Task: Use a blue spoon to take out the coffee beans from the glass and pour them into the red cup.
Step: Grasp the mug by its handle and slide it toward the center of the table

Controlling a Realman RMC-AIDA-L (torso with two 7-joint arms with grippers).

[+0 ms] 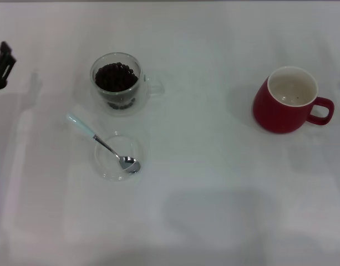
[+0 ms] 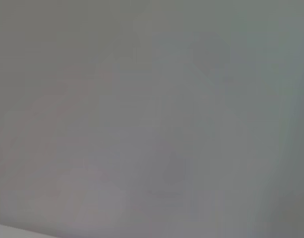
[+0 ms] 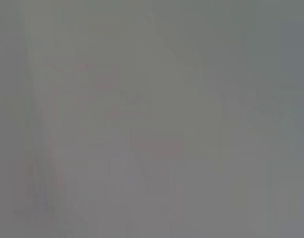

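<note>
The glass [image 1: 117, 83] stands at the back left of the white table, its handle to the right, filled with dark coffee beans [image 1: 116, 76]. The blue spoon [image 1: 103, 144] lies in front of it, its metal bowl resting in a flat clear saucer [image 1: 118, 157] and its pale blue handle pointing back left. The red cup [image 1: 289, 101] stands at the right, its handle to the right and its white inside nearly empty. My left gripper [image 1: 2, 66] shows only as a dark tip at the far left edge, well left of the glass. My right gripper is out of view. Both wrist views show mostly a blurred grey background.
The white table [image 1: 203, 183] stretches between the glass and the red cup and across the front.
</note>
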